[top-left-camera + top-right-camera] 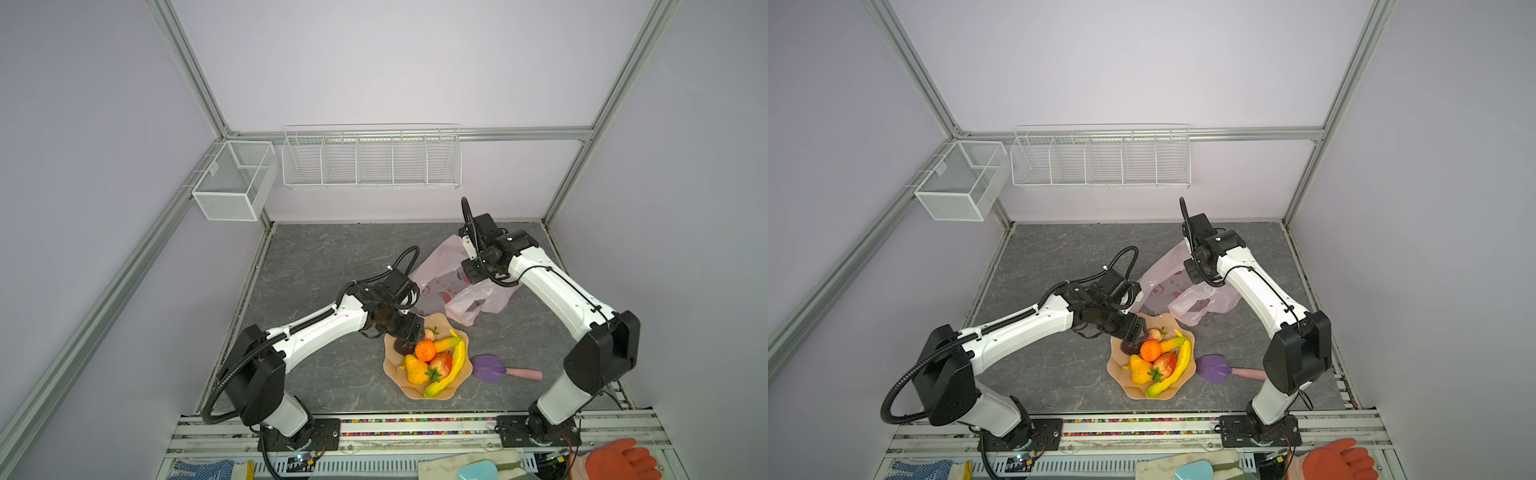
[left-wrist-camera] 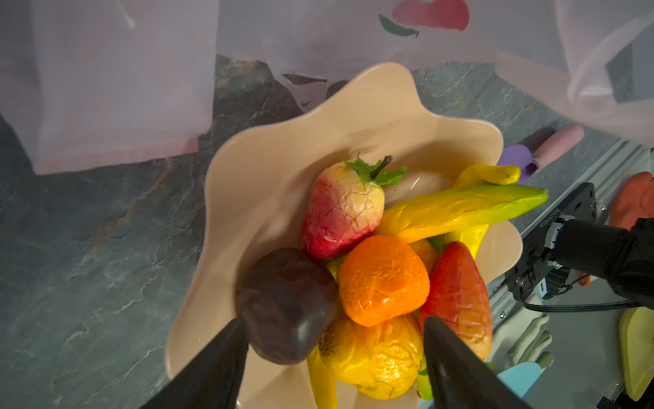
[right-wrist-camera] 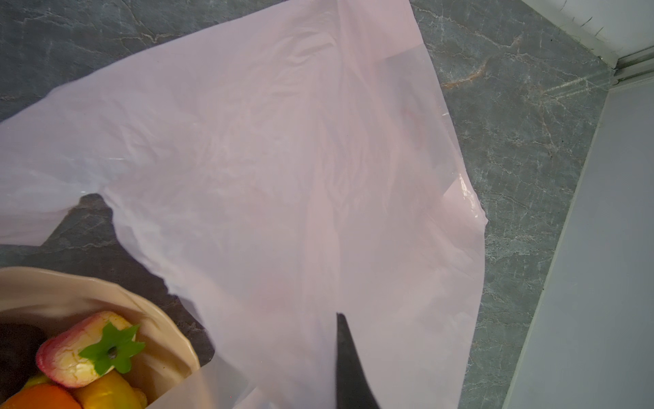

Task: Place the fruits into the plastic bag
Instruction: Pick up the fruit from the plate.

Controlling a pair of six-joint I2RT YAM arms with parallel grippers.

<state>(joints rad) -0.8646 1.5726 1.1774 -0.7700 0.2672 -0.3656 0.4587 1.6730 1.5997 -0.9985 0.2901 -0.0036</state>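
Seven fruits [image 2: 382, 279] lie in the bowl [image 2: 254, 177]; left gripper [image 2: 334, 320], jaws open, straddles them for picking; right gripper [image 3: 346, 357], clamped on the plastic bag [image 3: 283, 159], presumably lifts it open.

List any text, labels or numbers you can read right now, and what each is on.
On the plastic bag: a row of red printed characters, too blurred to read.
On the black mounting plate, left wrist view: small white lettering, too small to read.
No other text visible.
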